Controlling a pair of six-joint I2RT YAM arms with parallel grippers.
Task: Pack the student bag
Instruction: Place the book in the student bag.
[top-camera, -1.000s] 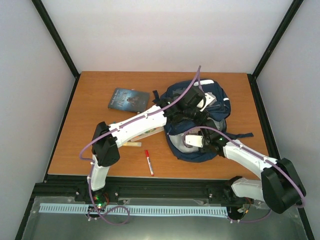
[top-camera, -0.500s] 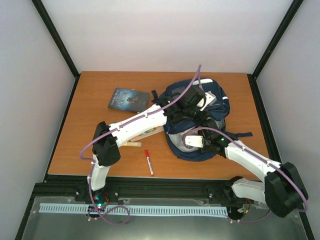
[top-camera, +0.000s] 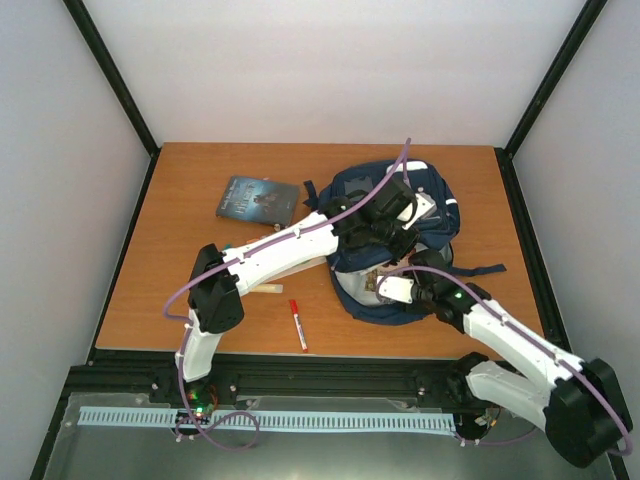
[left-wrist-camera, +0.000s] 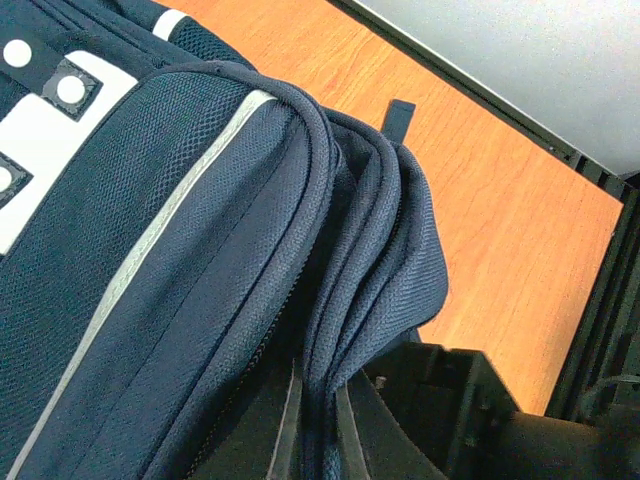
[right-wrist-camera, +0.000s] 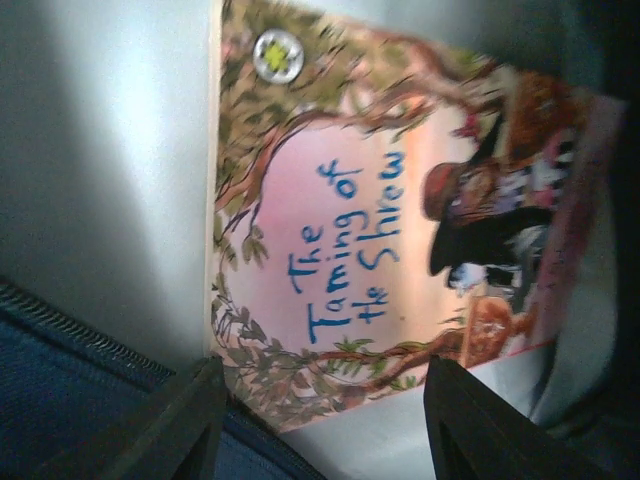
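The student bag (top-camera: 445, 212), navy with white stripes, lies at the table's middle right with its mouth pulled open. My left gripper (top-camera: 388, 222) is shut on a fold of the bag's upper rim; in the left wrist view the fingers (left-wrist-camera: 285, 425) pinch the navy fabric (left-wrist-camera: 180, 250) between them at the gripper (left-wrist-camera: 318, 405). My right gripper (top-camera: 388, 284) stands open at the bag's mouth. The right wrist view shows a picture book, "The Taming of the Shrew" (right-wrist-camera: 400, 230), lying flat on the light grey lining (right-wrist-camera: 100, 150), just beyond the open gripper (right-wrist-camera: 322, 385), which does not touch it.
A dark-covered book (top-camera: 257, 198) lies at the back left of the table. A red marker (top-camera: 298, 324) rests near the front edge. A pale flat stick (top-camera: 265, 288) pokes out from under the left arm. A dark strap (top-camera: 482, 270) trails right of the bag.
My right gripper has drawn back slightly toward the front edge, still at the bag's mouth, with its jaws open. The left gripper has held the rim and lifted it slightly.
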